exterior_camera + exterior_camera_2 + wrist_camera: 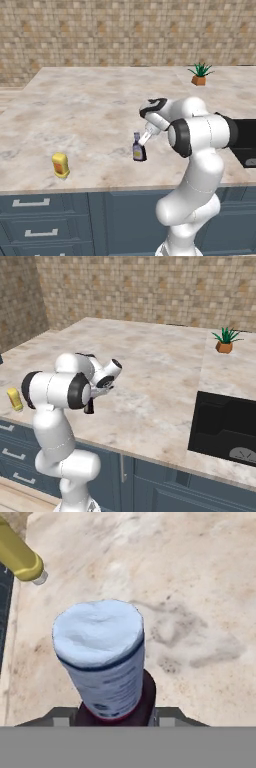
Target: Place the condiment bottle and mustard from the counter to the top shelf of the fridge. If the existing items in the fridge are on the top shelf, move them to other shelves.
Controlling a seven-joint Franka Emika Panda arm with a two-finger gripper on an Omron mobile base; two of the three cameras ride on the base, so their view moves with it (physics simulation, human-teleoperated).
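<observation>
My gripper (141, 141) sits low over the counter (90, 115) near its front edge, with the 2 jaws standing on either side of the bottle (138, 149), and in the hand view its blue cap (100, 632) rises right between my fingertips; whether the jaws have actually clamped it I cannot tell. The bottle stands upright on the stone. The mustard (60, 165) stands upside down well to its left, also near the front edge, and a potted plant (199, 75) sits far back on the right.
</observation>
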